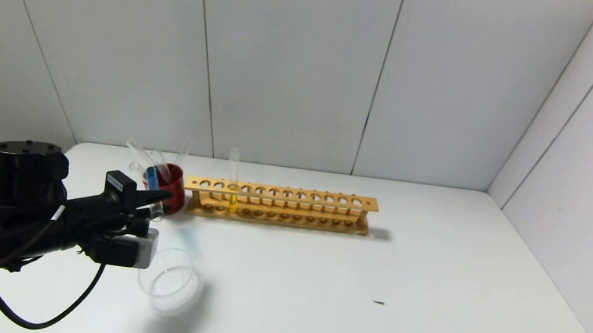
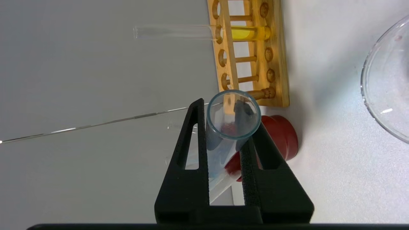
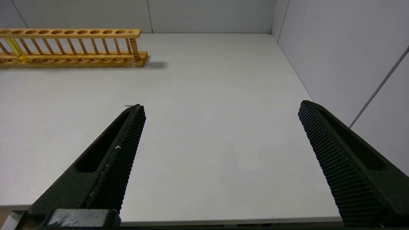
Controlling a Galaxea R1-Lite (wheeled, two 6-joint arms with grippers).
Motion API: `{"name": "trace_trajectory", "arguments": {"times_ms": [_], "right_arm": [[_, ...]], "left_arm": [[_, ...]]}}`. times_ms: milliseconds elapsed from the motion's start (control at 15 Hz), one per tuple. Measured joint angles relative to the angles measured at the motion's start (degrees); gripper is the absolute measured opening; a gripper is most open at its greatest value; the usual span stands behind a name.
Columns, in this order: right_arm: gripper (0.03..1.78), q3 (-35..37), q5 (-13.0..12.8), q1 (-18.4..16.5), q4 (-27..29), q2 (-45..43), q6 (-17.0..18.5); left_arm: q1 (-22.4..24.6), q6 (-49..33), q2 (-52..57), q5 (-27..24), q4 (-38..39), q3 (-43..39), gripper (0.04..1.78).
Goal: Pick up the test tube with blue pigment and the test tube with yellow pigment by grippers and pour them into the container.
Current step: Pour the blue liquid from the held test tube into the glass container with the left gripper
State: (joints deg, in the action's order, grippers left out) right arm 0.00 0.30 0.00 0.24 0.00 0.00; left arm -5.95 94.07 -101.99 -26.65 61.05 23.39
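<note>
Gripping a thin clear glass tube with blue-teal liquid [image 2: 231, 127], my left gripper [image 2: 223, 134] has its black pointed fingers closed tight on the tube's sides, just below the open rim. From the head view I see the blue tube [image 1: 153, 179] at the fingertips, directly in front of the dark red cup [image 1: 173, 188]. The low clear glass dish [image 1: 168, 286] sits just below and beside that gripper; the left wrist view cuts most of it off. Farther out from the gripper, the yellow-liquid tube [image 1: 234, 180] stands in the long wooden rack [image 1: 279, 205]. My right gripper [image 3: 220, 127] hangs wide open over bare white table [image 3: 204, 105], holding nothing.
</note>
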Motion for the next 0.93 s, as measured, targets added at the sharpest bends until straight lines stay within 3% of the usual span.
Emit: {"name": "trace_trajectory", "arguments": {"times_ms": [467,933], "right_arm": [[1.75,0.0,0.0,0.0,0.02,0.0,0.0],[1.75,0.0,0.0,0.0,0.02,0.0,0.0]], "left_arm": [[-0.06,0.22,0.39,-0.2,0.0,-1.18,0.33],[-0.28,5.57,0.69,-0.27,0.02,-2.73,0.33]]}}
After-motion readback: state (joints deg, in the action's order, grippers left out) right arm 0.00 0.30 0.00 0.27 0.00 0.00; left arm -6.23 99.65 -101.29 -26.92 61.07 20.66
